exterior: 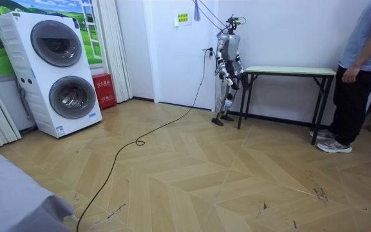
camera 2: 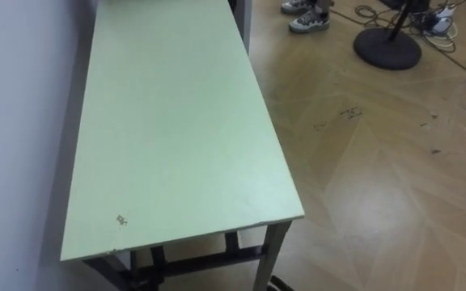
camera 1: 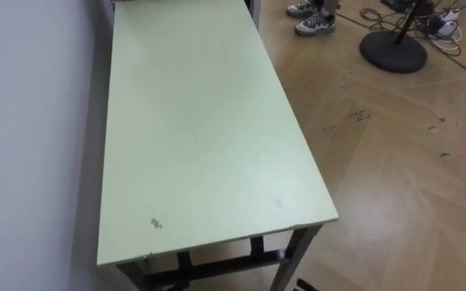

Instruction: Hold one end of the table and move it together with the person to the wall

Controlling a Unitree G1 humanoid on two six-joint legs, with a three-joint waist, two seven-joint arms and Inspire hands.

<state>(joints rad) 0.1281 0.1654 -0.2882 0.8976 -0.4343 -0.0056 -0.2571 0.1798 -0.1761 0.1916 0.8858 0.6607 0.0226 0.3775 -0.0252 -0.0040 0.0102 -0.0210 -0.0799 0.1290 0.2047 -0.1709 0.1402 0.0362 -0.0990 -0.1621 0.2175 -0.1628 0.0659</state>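
— Pale green top on dark metal legs. The table (camera 1: 201,121) stands with one long side against the wall (camera 1: 23,121). The robot is at one short end and a person (exterior: 359,64) at the other.
— How will it carry?
— Stiff, I'd judge, with no flex. It's long, so it should swing if the two ends fall out of step. The frame looks like most of the weight, probably moderate for two.
— Where to take hold?
— Under the short edge nearest the robot, out by both corners, or on the rail just beneath. The top is smooth and likely slippery, with nothing on the flat to catch.
— Arms?
— Seen from across the room, both are bent with forearms low in front. The right hand (exterior: 239,77) is close to the table's end, the left hand (exterior: 233,71) beside it, wall side. Touching or apart, cannot tell, nor whether either holds anything.
— The person?
— Standing, one arm hanging by the far corner. Contact is unclear.
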